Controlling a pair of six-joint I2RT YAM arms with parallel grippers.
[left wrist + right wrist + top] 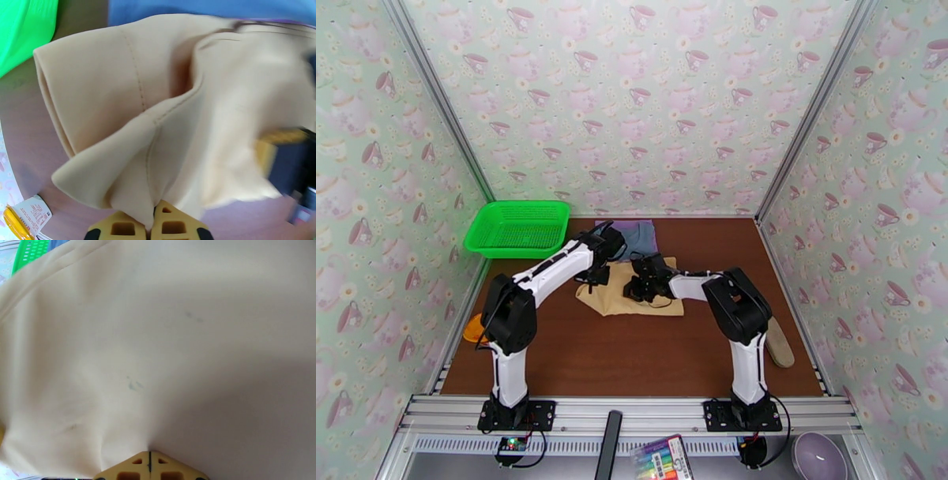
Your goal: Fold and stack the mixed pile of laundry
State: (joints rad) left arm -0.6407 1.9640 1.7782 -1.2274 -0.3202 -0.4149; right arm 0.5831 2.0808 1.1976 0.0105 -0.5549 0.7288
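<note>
The tan-yellow shirt [652,300] lies partly spread in the middle of the brown table, with its left part lifted and bunched. My left gripper [598,276] is shut on a seam corner of it, and the cloth [158,98] hangs in folds from the yellow fingertips [173,227]. My right gripper [637,289] is close by on the right, shut with a pinch of the same tan cloth [166,350] at its fingertips [136,471]. The slate-blue shirt [637,234] lies behind the tan one. A thin purple edge [276,22] shows between the blue and tan cloth.
A green mesh basket [520,227] stands at the back left corner, propped on the wall. A white tub with an orange-yellow lid [474,328] lies at the left table edge and a brownish oblong thing [779,343] at the right edge. A bowl [818,458] and a colourful box [662,458] sit below the rail.
</note>
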